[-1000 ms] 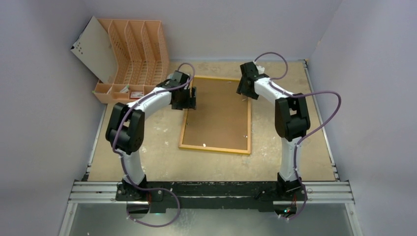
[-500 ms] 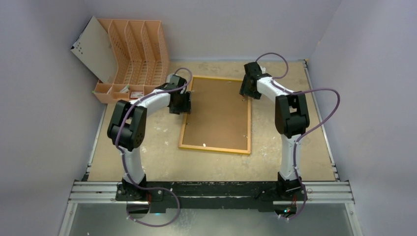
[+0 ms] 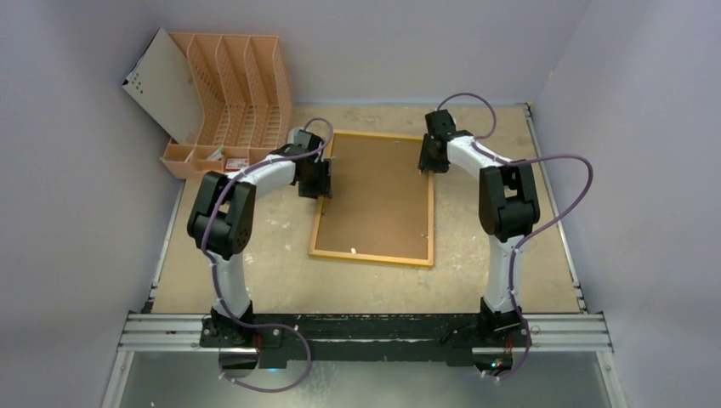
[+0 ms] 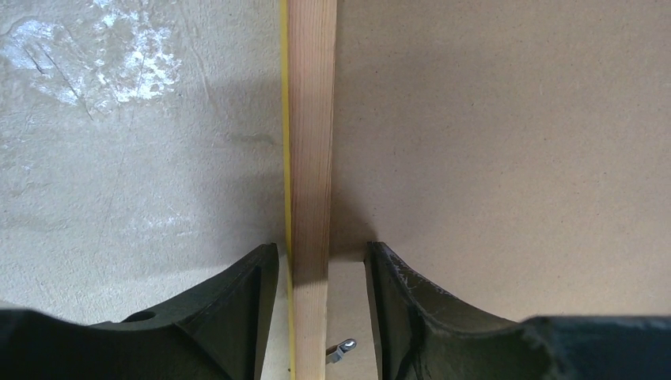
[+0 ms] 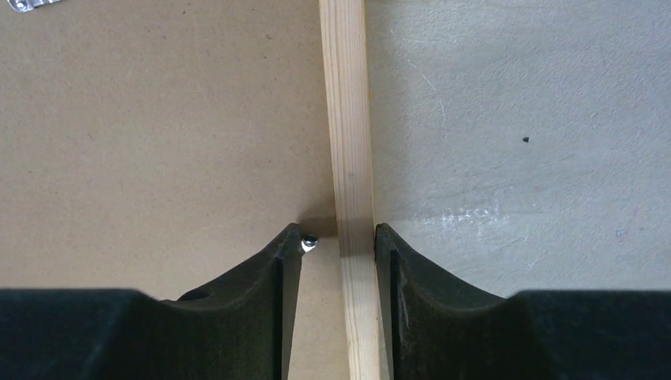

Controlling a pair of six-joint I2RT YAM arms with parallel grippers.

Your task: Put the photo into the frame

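Frame [image 3: 371, 257], large and rectangular, with a narrow yellow front rim and pale wood back edge: lies flat, back side up, on the beige table [image 3: 255, 255]. Filled edge to edge by the plain brown backing board [image 3: 374, 195]. Sits exactly as it did a second ago, with no shift and no tilt.

Left gripper [image 3: 316, 180]: straddles the frame's left rail towards its far end. Outer black finger [image 4: 253, 301] hard beside the yellow rim; inner finger over the board, a strip of board visible between it and the wood. Parted, not clamped, gripping nothing. Hung a second ago higher, above that same rail. Has since come down and narrowed.

Right gripper [image 3: 428, 159]: straddles the frame's right rail, also towards the far end. Outer finger [image 5: 396, 301] tight to the wood; inner finger clear of it, next to a small metal screw head [image 5: 309, 242] in the board. Likewise parted, holding nothing. Stood a second ago already over that rail. Has since drawn its fingers closer.

Beyond the frame's far left corner: orange slotted file rack [image 3: 242, 85], with a flat white panel [image 3: 161, 85] leaning against its left side. Both unchanged from a second ago.
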